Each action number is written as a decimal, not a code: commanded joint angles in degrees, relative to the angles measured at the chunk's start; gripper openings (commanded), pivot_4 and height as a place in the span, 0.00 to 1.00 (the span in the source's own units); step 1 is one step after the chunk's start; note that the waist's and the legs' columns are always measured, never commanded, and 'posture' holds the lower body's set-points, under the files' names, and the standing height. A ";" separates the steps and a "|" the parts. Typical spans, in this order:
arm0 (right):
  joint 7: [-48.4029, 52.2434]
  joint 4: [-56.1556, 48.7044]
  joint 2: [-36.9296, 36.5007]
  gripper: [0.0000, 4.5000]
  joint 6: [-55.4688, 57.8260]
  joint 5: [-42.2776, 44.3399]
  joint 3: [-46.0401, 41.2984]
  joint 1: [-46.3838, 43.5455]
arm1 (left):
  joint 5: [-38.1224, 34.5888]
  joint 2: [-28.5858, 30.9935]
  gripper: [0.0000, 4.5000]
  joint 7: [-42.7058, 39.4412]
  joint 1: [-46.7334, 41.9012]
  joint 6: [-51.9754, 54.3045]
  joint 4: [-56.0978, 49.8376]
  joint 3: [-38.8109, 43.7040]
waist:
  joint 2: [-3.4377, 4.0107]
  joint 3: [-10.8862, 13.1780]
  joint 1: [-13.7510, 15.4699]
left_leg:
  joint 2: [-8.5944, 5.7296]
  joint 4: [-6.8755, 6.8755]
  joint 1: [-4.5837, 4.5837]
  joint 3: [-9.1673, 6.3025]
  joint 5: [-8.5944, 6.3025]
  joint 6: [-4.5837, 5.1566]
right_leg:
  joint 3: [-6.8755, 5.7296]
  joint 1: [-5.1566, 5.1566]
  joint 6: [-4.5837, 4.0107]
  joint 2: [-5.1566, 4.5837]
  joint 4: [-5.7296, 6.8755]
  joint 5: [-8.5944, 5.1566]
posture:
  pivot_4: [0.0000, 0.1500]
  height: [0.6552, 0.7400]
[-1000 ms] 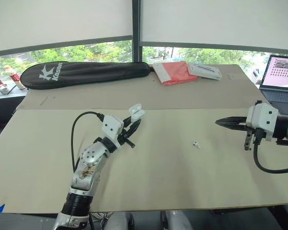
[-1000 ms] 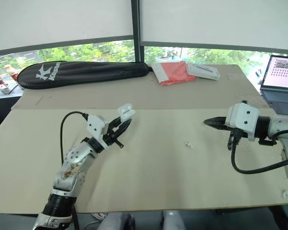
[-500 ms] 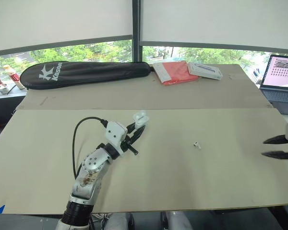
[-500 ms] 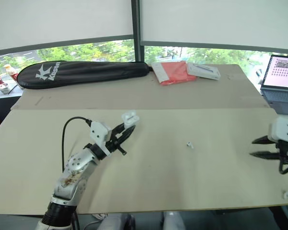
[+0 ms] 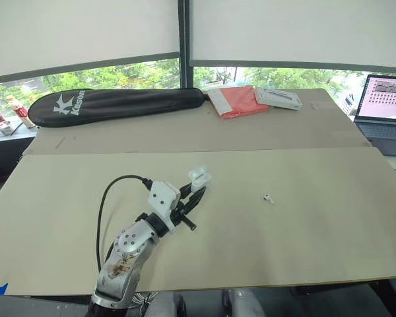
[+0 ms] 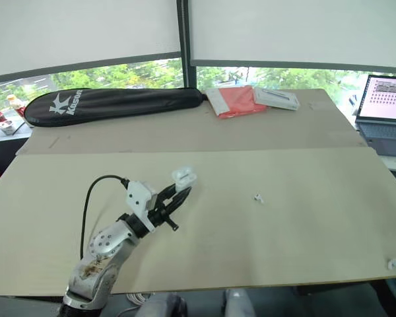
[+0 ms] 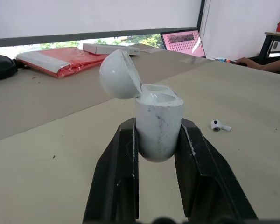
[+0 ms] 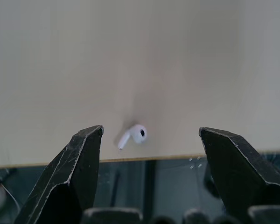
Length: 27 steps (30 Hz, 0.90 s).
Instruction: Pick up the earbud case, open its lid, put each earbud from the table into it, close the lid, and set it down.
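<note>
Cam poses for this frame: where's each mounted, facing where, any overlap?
Eye views: on the head, facing forward and down over the table; left arm shows, left gripper holding the earbud case.
Left wrist: along its own jaws, clamped on the open case, toward the laptop.
Right wrist: between the right gripper's open jaws, down at the table's edge.
Shared: left wrist and eyes, the mid-table earbud; right wrist and eyes, the edge earbud.

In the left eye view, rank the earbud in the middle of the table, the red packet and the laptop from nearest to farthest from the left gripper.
From the left gripper, shut on the earbud case:
1. Earbud, mid-table, to the gripper's right.
2. Red packet, by the table's far edge.
3. Laptop, at the far right.
</note>
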 commanded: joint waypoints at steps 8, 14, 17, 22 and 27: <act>-14.55 -8.31 7.97 0.82 29.82 4.32 -4.46 -12.56 | -1.16 0.91 0.12 -0.02 -1.85 1.10 -2.57 0.48 | 0.07 -0.04 -0.10 | -0.03 0.07 -0.03 -0.04 0.00 0.01 | 0.09 0.01 0.01 0.06 0.01 0.01 | 1.00 1.00; -18.75 -5.85 8.83 0.82 31.12 5.90 -3.11 -14.79 | -1.14 1.28 0.12 -0.02 -1.99 1.11 -2.54 0.45 | 0.25 -0.15 0.04 | -0.06 0.08 -0.09 -0.10 -0.01 0.02 | 0.08 0.01 0.03 0.07 -0.03 0.00 | 1.00 1.00; -20.22 -4.78 8.76 0.82 31.12 6.64 -2.84 -14.52 | -1.15 1.45 0.12 0.20 -1.80 1.31 -2.89 0.52 | 0.32 -0.19 -0.01 | -0.08 0.07 -0.12 -0.10 -0.03 0.07 | 0.08 0.01 0.07 0.06 -0.05 -0.02 | 1.00 1.00; -22.87 -2.90 9.43 0.82 31.12 7.20 -2.93 -15.60 | -1.25 1.70 0.12 0.34 -1.58 1.39 -3.11 0.61 | 0.36 -0.21 -0.04 | -0.08 0.07 -0.11 -0.10 -0.04 0.08 | 0.10 0.02 0.07 0.06 -0.04 -0.03 | 1.00 1.00; -25.64 -0.93 10.49 0.82 30.05 6.82 -3.16 -17.13 | -1.20 1.81 0.12 0.47 -1.53 1.48 -3.19 0.65 | 0.33 -0.20 -0.19 | -0.08 0.09 -0.09 -0.09 -0.04 0.07 | 0.14 0.02 0.07 0.08 -0.02 -0.03 | 1.00 1.00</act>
